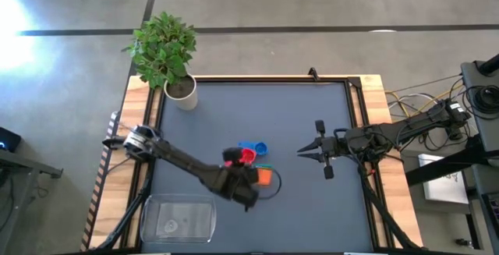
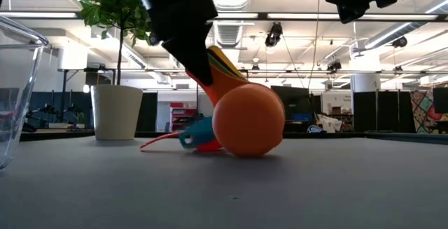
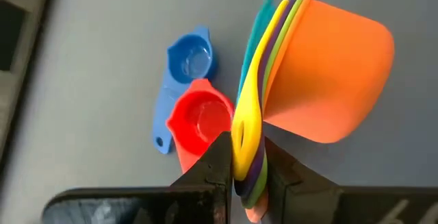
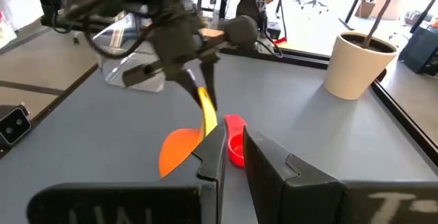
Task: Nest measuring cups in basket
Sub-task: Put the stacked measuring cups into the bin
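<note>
The left gripper (image 3: 245, 161) pinches the handles of a nested stack of cups (image 3: 321, 80), orange outermost, likely bound for the basket (image 1: 178, 220). Red cup (image 3: 202, 118) and blue cup (image 3: 188, 56) wait on the table. The right gripper (image 1: 302, 152) idles closed, empty.

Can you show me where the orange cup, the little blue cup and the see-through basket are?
orange cup (image 3: 335, 73): left wrist view, on its round bowl.
blue cup (image 3: 188, 58): left wrist view, inside its bowl.
basket (image 1: 178, 217): high view, on its clear floor.
</note>
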{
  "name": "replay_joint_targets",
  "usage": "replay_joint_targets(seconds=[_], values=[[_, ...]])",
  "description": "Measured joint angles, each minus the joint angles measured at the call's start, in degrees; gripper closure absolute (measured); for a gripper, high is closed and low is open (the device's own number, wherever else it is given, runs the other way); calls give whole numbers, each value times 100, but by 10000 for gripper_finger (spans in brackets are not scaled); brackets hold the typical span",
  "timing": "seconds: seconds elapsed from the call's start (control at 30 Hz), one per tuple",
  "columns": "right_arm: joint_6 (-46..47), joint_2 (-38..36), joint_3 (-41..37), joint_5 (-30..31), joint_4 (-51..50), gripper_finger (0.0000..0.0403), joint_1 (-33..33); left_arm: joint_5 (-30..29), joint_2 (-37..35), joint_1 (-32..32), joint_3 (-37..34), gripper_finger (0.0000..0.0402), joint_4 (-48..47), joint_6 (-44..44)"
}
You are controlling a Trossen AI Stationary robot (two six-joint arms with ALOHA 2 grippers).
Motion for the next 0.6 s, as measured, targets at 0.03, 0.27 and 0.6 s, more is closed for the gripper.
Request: replay_joint_targets(seconds=[0.03,0.27,0.6], values=[[17,0,0,2,22,362,0,-180,71,-87,2,386,2,-6],[153,4,0,4,169,362,0,-1311,494,-605,13,386,39,-41],[289,7,0,8,159,362,0,-2045,774,-934,6,386,40,-98]])
